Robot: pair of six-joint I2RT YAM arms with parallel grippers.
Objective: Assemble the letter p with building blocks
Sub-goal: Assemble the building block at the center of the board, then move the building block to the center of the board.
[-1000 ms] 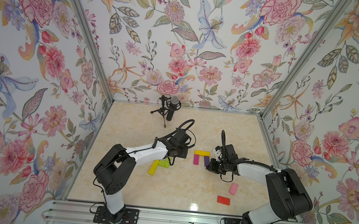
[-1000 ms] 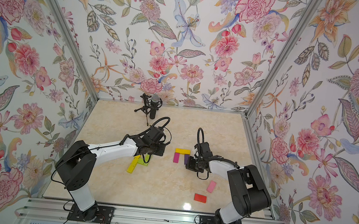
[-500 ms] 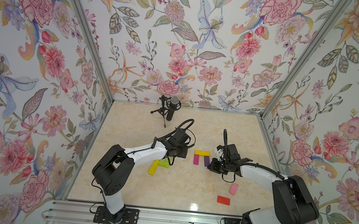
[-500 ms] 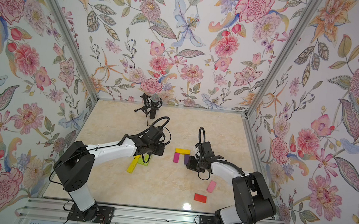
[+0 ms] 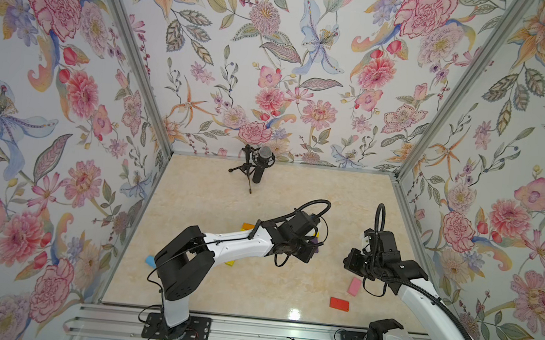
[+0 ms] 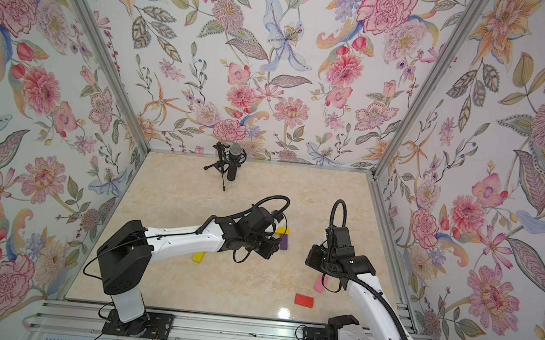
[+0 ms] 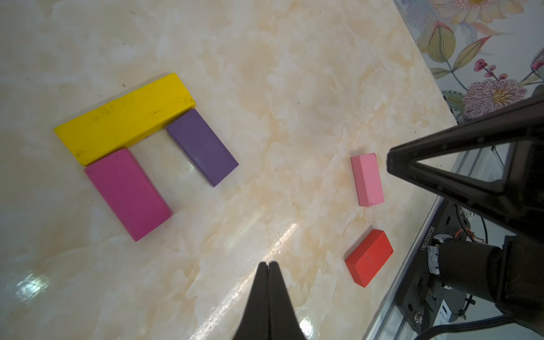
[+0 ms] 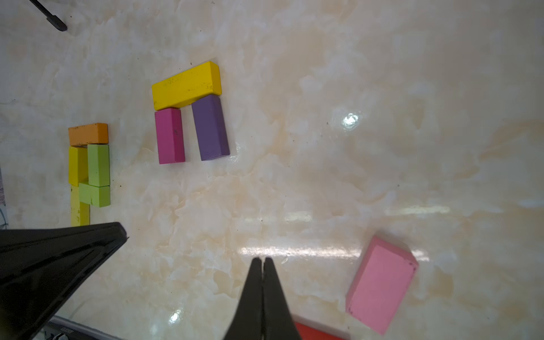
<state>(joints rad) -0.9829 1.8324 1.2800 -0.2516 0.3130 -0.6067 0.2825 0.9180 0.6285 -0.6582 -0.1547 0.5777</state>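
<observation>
Both hands are hanging empty above the bench point(image 7: 294, 59), the left hand point(image 7: 268, 264) and the right hand point(image 8: 263, 259) each pressing its two tips together on nothing. A long yellow block point(image 7: 123, 117) is lying flat with a magenta block point(image 7: 128, 192) and a purple block point(image 7: 201, 147) touching one long side, a gap showing between those two. A pink block point(image 7: 368, 179) and a red block point(image 7: 369, 257) are lying apart from each other off to the right, while a bunch of orange, yellow and lime blocks point(image 8: 98, 164) is sitting close together further left.
</observation>
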